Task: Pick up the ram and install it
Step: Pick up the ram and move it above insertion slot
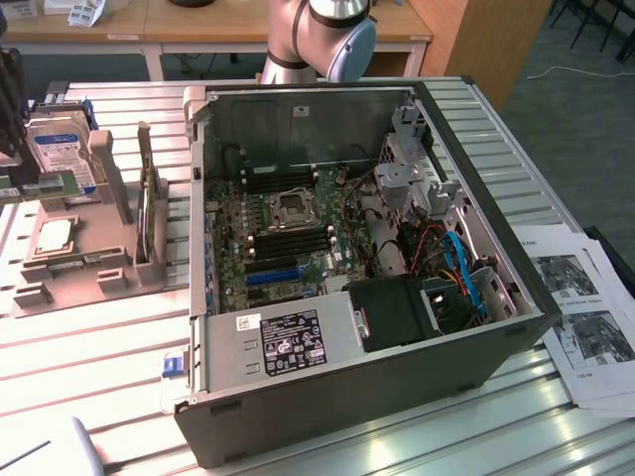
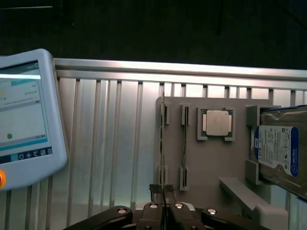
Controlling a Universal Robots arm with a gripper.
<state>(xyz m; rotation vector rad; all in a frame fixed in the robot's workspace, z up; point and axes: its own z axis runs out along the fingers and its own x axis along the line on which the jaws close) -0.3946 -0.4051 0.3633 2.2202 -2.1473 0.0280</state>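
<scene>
**A:** What is seen as the largest thing?

**B:** A ribbed metal tabletop (image 1: pixel 99 347) is seen. An open computer case (image 1: pixel 327 407) is laid on it, and the motherboard (image 1: pixel 298 248) is exposed inside. Some printed sheets (image 1: pixel 580 317) are placed on the tabletop at the exterior view's right of the case.

**A:** What is found next to the case?

**B:** A grey holder (image 1: pixel 89 268) is set at the exterior view's left of the case, apart from it. A hard drive (image 2: pixel 278 148) is kept at one end of the holder. A processor (image 2: pixel 217 123) is laid flat in a recess just beside the drive. A pendant with a lit screen (image 2: pixel 24 120) is also seen, near the holder but not touching it.

**A:** Where is the ram located?

**B:** The ram (image 2: pixel 163 143) is held in the claw above the holder, at the side away from the drive. A second stick (image 2: pixel 185 143) is held in slotted brackets just beside it, between the ram and the processor.

**A:** And how is the claw described?

**B:** The claw (image 2: pixel 164 194) is seen at one end of the ram. Its two fingers are pressed almost together, and the thin board is caught between them, so the ram is grasped. The ram is lifted out of its brackets and is not yet installed in the case.
</scene>
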